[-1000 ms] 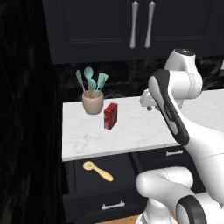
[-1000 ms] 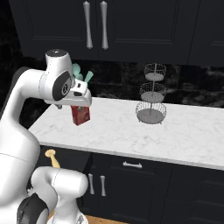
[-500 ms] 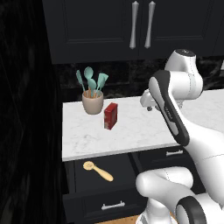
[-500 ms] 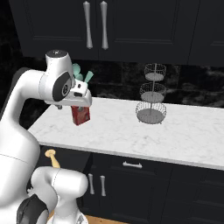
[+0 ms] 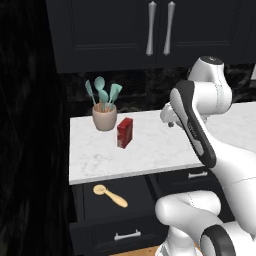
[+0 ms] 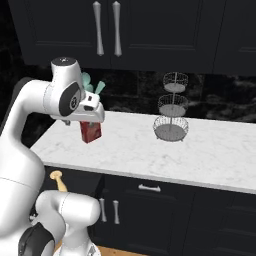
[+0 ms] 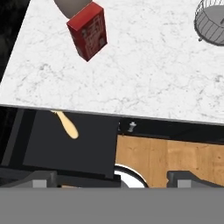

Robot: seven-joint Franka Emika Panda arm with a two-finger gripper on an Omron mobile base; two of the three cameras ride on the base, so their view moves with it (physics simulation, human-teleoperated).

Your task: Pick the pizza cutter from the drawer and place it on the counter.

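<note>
The pizza cutter (image 5: 110, 195) lies in the open black drawer (image 5: 100, 231), pale wheel to the left and tan handle to the right. It also shows past my arm (image 6: 57, 180). In the hand view, its handle (image 7: 68, 125) pokes out from under the counter edge while the wheel stays hidden. My gripper (image 5: 170, 121) hangs in front of the white marble counter (image 5: 150, 152), well above the right side of the drawer. It is open (image 7: 113, 177), with the fingertips far apart and nothing between them.
A red box (image 5: 125, 132) stands on the counter beside a beige cup of teal spatulas (image 5: 104, 117). A three-tier wire basket (image 6: 171, 107) sits further right. Black cupboard doors with long silver handles (image 5: 151, 27) hang above. A shut drawer (image 5: 197, 175) adjoins the open one.
</note>
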